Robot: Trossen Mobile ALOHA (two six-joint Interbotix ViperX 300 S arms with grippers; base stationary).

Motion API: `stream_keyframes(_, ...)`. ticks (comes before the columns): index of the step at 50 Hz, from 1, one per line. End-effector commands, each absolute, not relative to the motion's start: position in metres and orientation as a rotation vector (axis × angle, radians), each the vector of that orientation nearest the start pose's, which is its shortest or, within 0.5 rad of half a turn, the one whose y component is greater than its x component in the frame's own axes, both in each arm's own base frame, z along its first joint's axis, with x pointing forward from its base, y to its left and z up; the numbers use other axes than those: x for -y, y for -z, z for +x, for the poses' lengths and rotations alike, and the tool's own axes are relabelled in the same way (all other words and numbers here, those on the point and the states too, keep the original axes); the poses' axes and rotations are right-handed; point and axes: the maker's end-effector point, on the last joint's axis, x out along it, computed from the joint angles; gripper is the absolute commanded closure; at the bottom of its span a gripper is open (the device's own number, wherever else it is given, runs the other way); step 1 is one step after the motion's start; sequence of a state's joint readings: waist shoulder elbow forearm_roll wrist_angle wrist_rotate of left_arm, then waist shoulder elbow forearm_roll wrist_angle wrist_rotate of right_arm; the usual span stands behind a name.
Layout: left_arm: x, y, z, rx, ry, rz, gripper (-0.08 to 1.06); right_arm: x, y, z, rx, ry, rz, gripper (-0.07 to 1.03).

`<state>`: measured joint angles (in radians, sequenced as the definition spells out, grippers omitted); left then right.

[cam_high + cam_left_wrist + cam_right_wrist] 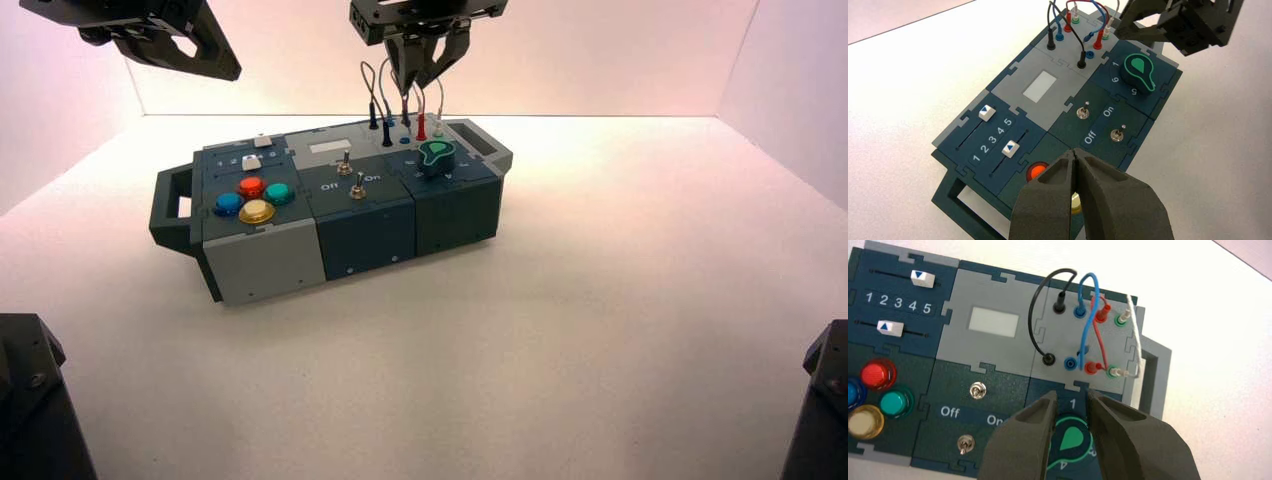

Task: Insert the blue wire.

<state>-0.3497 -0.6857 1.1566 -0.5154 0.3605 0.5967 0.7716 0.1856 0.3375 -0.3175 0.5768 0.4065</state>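
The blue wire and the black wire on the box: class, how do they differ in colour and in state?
The blue wire is blue; the black wire is black. The blue wire has one plug seated and one loose, beside an empty blue socket; the black wire has both plugs seated. Both arch above the box's grey panel.

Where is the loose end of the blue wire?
In the right wrist view, the blue wire's loose plug hangs near the blue socket, between the black plug and the red plug.
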Motion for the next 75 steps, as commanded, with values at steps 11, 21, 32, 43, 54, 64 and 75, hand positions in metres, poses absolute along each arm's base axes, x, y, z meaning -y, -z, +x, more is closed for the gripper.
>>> stream_keyframes(11, 0.116, -0.150, 0.228, -0.730, 0.540, 0.166, 1.01, -0.312, -0.112, 0.363, -0.977, -0.471, -0.352, 0.62)
stream_keyframes(21, 0.116, -0.149, 0.227, -0.733, 0.540, 0.165, 1.01, -0.310, -0.109, 0.368, -0.987, -0.455, -0.373, 0.62)
stream_keyframes(32, 0.116, -0.149, 0.227, -0.731, 0.540, 0.167, 1.01, -0.308, -0.107, 0.370, -0.996, -0.443, -0.386, 0.51)
stream_keyframes(43, 0.116, -0.149, 0.227, -0.733, 0.540, 0.167, 1.01, -0.310, -0.103, 0.374, -0.991, -0.441, -0.409, 0.51)
stream_keyframes(54, 0.116, -0.148, 0.227, -0.735, 0.540, 0.167, 1.01, -0.314, -0.101, 0.383, -0.984, -0.435, -0.431, 0.51)
stream_keyframes(64, 0.116, -0.149, 0.227, -0.733, 0.540, 0.165, 1.01, -0.315, -0.099, 0.390, -0.984, -0.419, -0.458, 0.51)
stream_keyframes(75, 0.116, -0.149, 0.227, -0.732, 0.540, 0.165, 1.01, -0.315, -0.096, 0.393, -0.992, -0.411, -0.468, 0.51)
